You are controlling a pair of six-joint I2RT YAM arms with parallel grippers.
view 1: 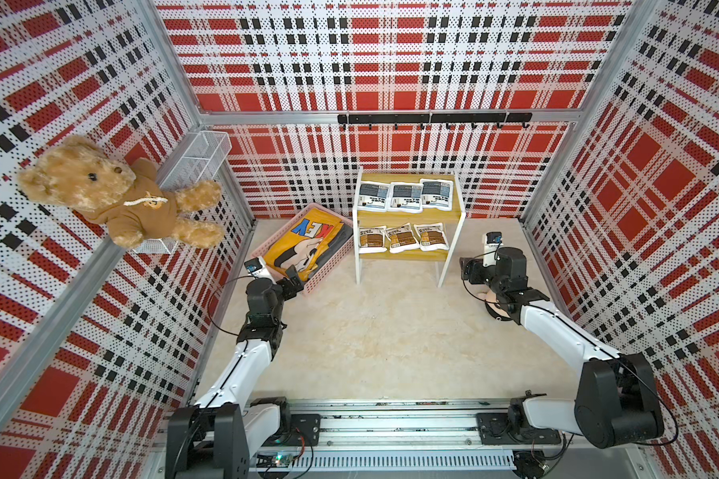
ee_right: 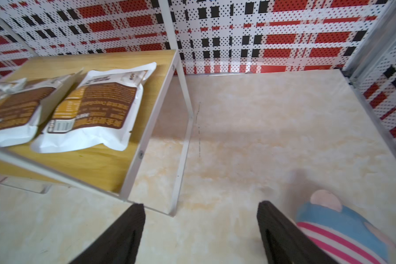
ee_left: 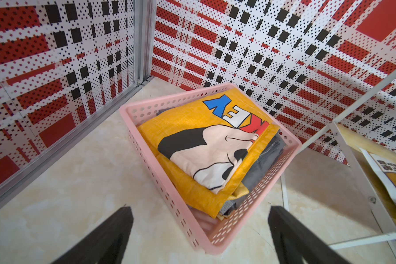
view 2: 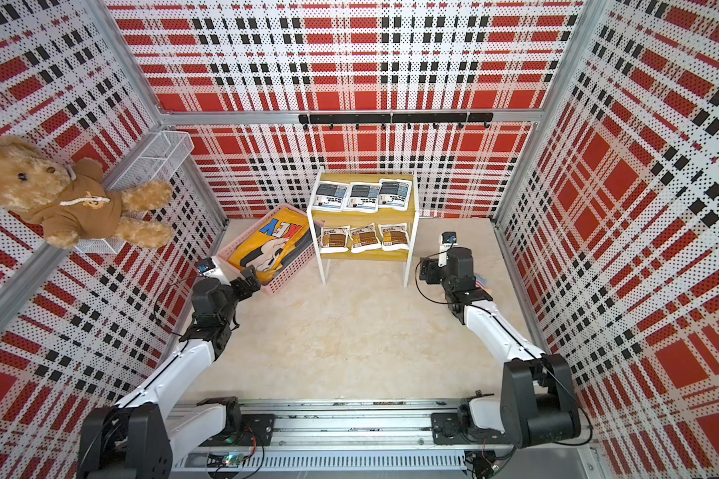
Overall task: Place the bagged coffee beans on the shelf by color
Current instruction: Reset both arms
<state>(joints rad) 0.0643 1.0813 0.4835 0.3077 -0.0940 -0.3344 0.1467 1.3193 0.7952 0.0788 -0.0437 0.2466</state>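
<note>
Plaid walls, grey-blue bags above brown bags on shelf

You saw three flat white pouches with grey-blue panels lying side by side on the upper board of the two-tier yellow wood-grain shelf with white metal legs. Three brown-panelled white pouches lay in a row on its lower board.

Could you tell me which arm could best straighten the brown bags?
Right. The right tool, open, hovers beside the brown bags on the shelf; the left tool faces the pink basket.
</note>
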